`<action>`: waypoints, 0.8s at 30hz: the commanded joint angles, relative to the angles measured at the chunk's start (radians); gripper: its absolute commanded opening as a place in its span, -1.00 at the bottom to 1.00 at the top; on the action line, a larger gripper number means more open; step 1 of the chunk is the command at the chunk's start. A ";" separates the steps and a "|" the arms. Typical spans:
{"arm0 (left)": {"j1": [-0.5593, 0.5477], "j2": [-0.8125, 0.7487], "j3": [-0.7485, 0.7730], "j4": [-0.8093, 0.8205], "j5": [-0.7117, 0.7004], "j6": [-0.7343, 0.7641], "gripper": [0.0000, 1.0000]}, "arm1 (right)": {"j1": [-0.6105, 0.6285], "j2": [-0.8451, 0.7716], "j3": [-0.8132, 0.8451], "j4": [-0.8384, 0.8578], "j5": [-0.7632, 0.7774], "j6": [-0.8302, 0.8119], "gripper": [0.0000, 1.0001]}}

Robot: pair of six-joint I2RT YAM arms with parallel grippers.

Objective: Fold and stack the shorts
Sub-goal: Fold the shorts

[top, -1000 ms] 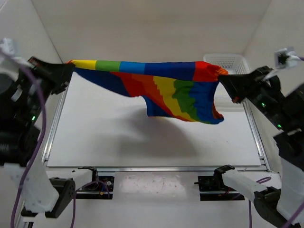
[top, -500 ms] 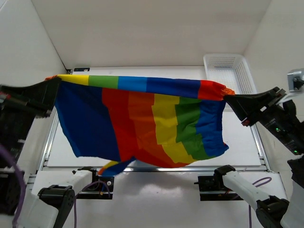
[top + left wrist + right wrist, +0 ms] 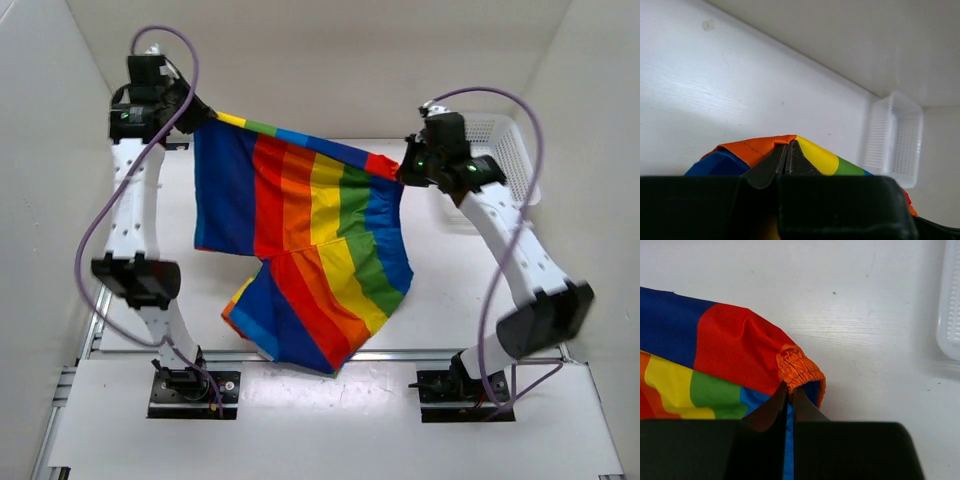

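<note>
1. We see the shorts (image 3: 300,250) hanging in the air above the table (image 3: 460,290). Their top edge is stretched between the two arms, and one leg hangs toward the near edge. We cannot tell if it touches the table.
2. The left gripper (image 3: 788,150) has its fingers pressed together on a thin corner of orange and yellow cloth. The right gripper (image 3: 789,392) pinches the gathered orange waistband.
3. Both pinches take very little cloth. We think a stronger pull sideways could make one corner slip out, and the shorts would drop in a heap.
4. In lowering, the hanging leg may fold under itself or slide over the near edge.
5. The right arm is near the white basket (image 3: 500,135), so a wide swing could knock it.
6. We find no brand, label or readable writing.
</note>
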 commanded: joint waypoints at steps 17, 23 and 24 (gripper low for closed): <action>0.058 -0.268 0.059 0.026 0.046 0.042 -0.79 | -0.016 -0.108 0.368 -0.071 -0.172 -0.098 -1.00; 0.058 -0.485 0.068 -0.017 0.026 0.032 -0.79 | -0.016 -0.267 0.521 -0.225 -0.182 -0.127 -1.00; 0.058 -0.540 0.079 -0.017 0.014 0.020 -0.79 | -0.016 -0.281 0.538 -0.237 -0.182 -0.127 -1.00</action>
